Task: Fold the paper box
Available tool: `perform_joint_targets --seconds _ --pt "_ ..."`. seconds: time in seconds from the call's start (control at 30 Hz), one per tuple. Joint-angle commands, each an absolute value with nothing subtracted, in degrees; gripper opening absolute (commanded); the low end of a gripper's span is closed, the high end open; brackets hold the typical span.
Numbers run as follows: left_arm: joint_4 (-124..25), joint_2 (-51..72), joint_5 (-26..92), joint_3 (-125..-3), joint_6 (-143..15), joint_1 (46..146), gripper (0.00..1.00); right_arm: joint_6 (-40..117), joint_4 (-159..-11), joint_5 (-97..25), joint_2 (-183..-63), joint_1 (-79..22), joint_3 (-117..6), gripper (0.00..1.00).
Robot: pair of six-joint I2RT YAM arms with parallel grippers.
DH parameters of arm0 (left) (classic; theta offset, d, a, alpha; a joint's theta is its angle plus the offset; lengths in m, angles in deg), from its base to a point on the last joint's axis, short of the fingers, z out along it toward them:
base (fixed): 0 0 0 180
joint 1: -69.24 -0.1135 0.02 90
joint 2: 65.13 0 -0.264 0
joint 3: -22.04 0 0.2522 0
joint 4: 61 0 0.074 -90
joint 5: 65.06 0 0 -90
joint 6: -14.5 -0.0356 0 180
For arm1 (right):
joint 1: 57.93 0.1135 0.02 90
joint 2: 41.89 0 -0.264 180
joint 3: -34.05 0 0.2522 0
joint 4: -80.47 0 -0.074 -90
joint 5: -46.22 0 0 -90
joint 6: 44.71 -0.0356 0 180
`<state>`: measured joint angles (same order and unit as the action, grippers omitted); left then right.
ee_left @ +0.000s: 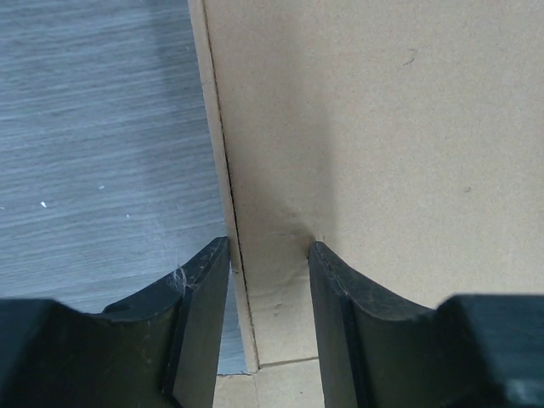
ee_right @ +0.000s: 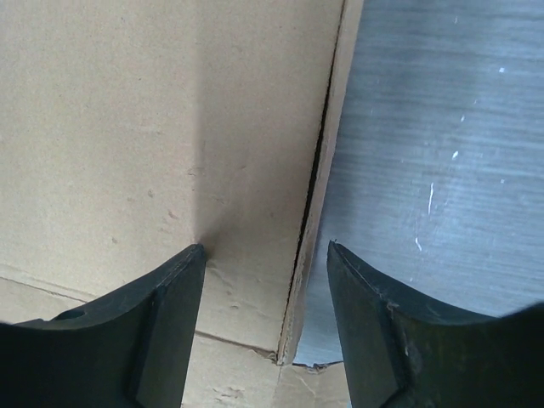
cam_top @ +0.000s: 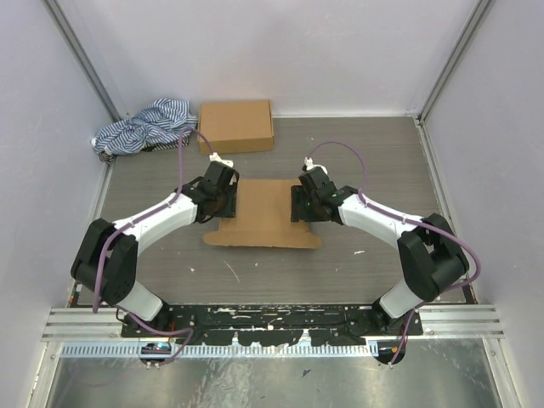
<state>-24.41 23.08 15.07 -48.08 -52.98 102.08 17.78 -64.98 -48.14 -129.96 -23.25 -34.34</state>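
While both pairs of jaws are held apart, clamping nothing, the left gripper [ee_left: 269,245] and right gripper [ee_right: 265,246] are set astride the side edges of the partly folded paper box [cam_top: 265,219]. The box is laid mid-table [cam_top: 374,170], its long axis left to right and its wider end toward the near edge.

The paper box [cam_top: 265,219] was matt brown cardboard, lightly creased. The table [cam_top: 374,161] was grey, matt, finely grained. The cloth [cam_top: 144,126] was crumpled striped fabric.
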Motion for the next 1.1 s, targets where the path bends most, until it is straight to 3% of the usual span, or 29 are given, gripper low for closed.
perform_joint_targets --seconds 0.0,0.2,0.27,0.43,0.5,0.53,0.57,0.77,1.07 --pt "-23.86 25.30 15.86 -51.10 -53.71 102.71 0.49 18.99 -69.25 -46.19 -133.34 -23.97 -39.57 0.64" --pt "-19.82 24.74 12.08 -56.42 -53.94 102.73 0.52 20.06 -65.91 -48.72 -133.61 -24.51 -44.95 0.63" --pt "-18.39 22.37 10.76 -56.97 -54.26 102.73 0.57 19.98 -64.63 -51.03 -131.41 -24.59 -45.06 0.68" --pt "-16.58 12.78 9.02 -53.56 -52.18 102.64 0.79 18.68 -61.57 -57.31 -121.69 -24.53 -42.13 0.76" --pt "-17.75 7.38 10.61 -49.66 -50.54 102.59 0.84 18.20 -61.39 -56.87 -117.09 -24.53 -39.39 0.90" --pt "-18.36 4.66 11.74 -47.16 -49.48 102.63 0.84 18.16 -61.48 -53.73 -115.08 -24.53 -37.64 0.99" --pt "-18.97 2.21 13.00 -44.66 -48.38 102.64 0.84 18.18 -61.66 -50.66 -113.46 -24.53 -35.73 1.00" --pt "-27.08 -6.27 17.47 -30.21 -45.29 102.63 0.80 17.25 -69.65 -40.32 -107.49 -24.41 -21.26 1.00" --pt "-28.02 -4.79 18.46 -28.45 -46.86 102.64 0.75 18.10 -71.74 -41.20 -106.34 -23.19 -18.22 0.99"
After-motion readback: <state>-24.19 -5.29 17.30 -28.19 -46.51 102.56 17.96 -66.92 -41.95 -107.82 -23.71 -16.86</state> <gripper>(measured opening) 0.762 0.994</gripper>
